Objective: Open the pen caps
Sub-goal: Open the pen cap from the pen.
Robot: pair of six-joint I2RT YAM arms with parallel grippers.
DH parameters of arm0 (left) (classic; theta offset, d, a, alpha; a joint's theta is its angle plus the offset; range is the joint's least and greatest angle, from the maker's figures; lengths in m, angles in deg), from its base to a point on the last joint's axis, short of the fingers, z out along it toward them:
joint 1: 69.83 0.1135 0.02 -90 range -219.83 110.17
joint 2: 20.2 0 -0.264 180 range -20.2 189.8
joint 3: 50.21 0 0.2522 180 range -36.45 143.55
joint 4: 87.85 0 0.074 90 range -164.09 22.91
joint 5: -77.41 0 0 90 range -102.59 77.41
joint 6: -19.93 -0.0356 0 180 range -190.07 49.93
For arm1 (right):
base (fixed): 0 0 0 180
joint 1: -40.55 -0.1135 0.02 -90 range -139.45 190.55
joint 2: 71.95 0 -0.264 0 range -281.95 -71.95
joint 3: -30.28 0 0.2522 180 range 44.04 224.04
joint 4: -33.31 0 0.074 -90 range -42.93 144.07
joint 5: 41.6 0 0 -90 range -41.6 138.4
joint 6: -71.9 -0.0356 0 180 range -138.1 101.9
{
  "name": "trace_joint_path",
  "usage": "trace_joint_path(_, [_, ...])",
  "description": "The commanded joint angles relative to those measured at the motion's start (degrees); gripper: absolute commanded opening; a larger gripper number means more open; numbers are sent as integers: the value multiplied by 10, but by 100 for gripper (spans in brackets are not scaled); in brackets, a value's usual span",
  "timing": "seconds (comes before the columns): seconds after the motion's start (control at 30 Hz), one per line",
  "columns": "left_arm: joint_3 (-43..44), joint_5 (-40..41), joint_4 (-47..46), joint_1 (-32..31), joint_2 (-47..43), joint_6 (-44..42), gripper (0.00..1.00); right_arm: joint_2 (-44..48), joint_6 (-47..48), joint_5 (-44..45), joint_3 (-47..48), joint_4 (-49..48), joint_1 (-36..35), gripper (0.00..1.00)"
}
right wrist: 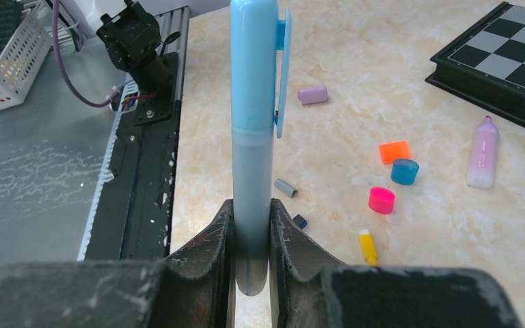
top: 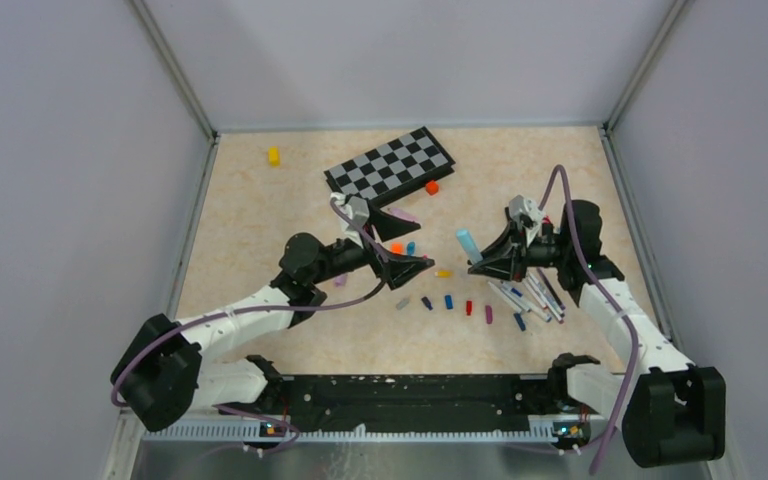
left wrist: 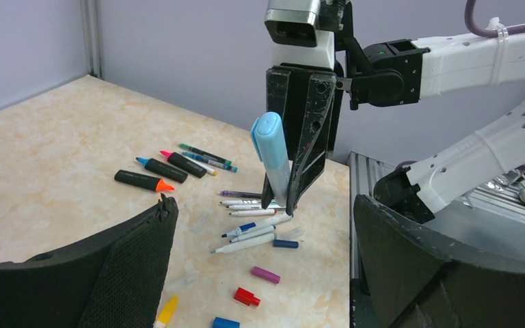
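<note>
Though most of the job looks done, one pen has yet to be opened. The bench point(top: 260, 210) is a beige marbled top, walled on three sides by plain grey panels with metal posts in the far corners. A chessboard point(top: 390, 165) lies at the back, out of the work.

The right tool point(right wrist: 251, 239) is closed narrow on the lower end of a light blue pen point(right wrist: 251, 164). It holds the pen upright above the bench, right of the middle, and the light blue cap point(right wrist: 253, 61) is on. The left tool point(top: 412, 246) stands wide and holds nothing, just left of that pen and facing it. I judge the next step to be that tool closing on the cap and pulling it off.

Under the right tool lies a heap of thin white pens point(top: 530, 298). Beyond it, the left wrist view shows three black highlighters point(left wrist: 164, 169) with bare coloured tips. Between the arms, loose caps point(top: 448, 301) in grey, blue, red and purple lie in a row, with orange, pink and yellow ones nearer the left tool. A lilac highlighter point(right wrist: 482, 154) by the chessboard may have its cap on; I cannot tell.
</note>
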State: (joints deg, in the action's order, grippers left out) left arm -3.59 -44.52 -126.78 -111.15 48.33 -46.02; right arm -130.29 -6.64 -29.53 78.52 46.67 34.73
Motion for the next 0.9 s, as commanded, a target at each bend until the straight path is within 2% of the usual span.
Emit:
trace_joint_path(0.0, [-18, -13, -61, 2, -1, -10, 99, -8, 26, -22, 4, -11, 5, 0])
trace_joint_path(0.1, [-35, -15, -91, 3, 7, -3, 99, -13, 26, -22, 4, -11, 4, 0])
trace_joint_path(0.33, [-50, -46, -248, 3, 74, 28, 99, -28, 31, -20, 19, 3, -17, 0])
trace_joint_path(0.5, [-50, -57, -326, -1, 130, 66, 99, -40, 55, -15, 24, 34, -39, 0])
trace_joint_path(0.77, [12, -57, -326, -15, 208, 84, 96, -53, 69, -8, 26, 45, -57, 0])
trace_joint_path(0.87, [20, -56, -358, -17, 233, 109, 88, -56, 70, -5, 26, 46, -62, 0])
